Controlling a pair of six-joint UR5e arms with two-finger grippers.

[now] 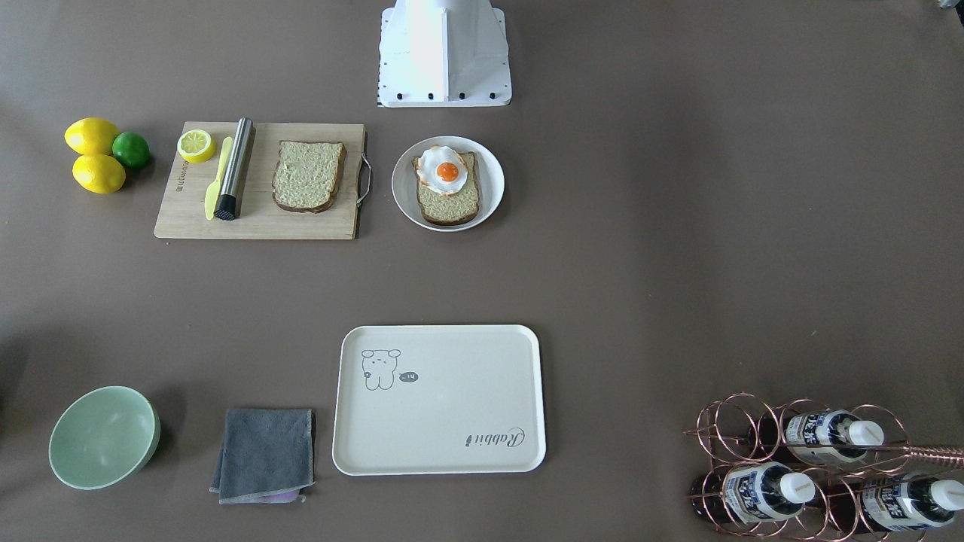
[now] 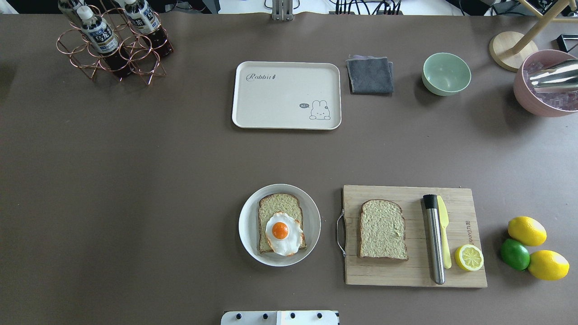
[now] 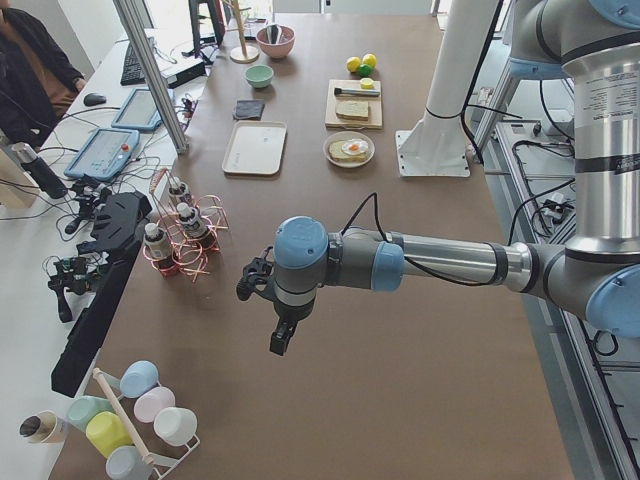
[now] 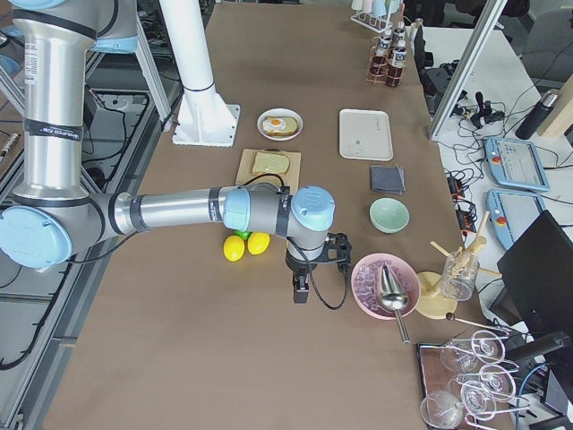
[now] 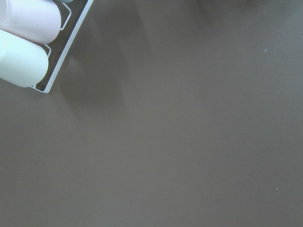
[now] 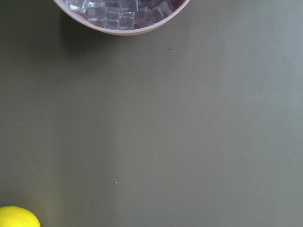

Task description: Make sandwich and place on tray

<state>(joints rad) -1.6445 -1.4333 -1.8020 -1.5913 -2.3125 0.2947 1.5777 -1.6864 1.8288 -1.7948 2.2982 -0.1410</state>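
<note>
While egg (image 2: 283, 233) tops one slice (image 2: 280, 205), the second slice (image 2: 382, 229) lies bare.

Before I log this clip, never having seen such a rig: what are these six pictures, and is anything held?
The machine is a robot: left arm and right arm at a brown table. Two pictures look down from above, two look along the table from its ends, two come from wrist cameras. A round white plate carries a brown-crusted bread slice topped by a fried egg; a second slice lies on a wooden cutting board. The cream rectangular tray is bare. The left hand and right hand hang over bare table, far from the food, holding nothing visible.
</note>
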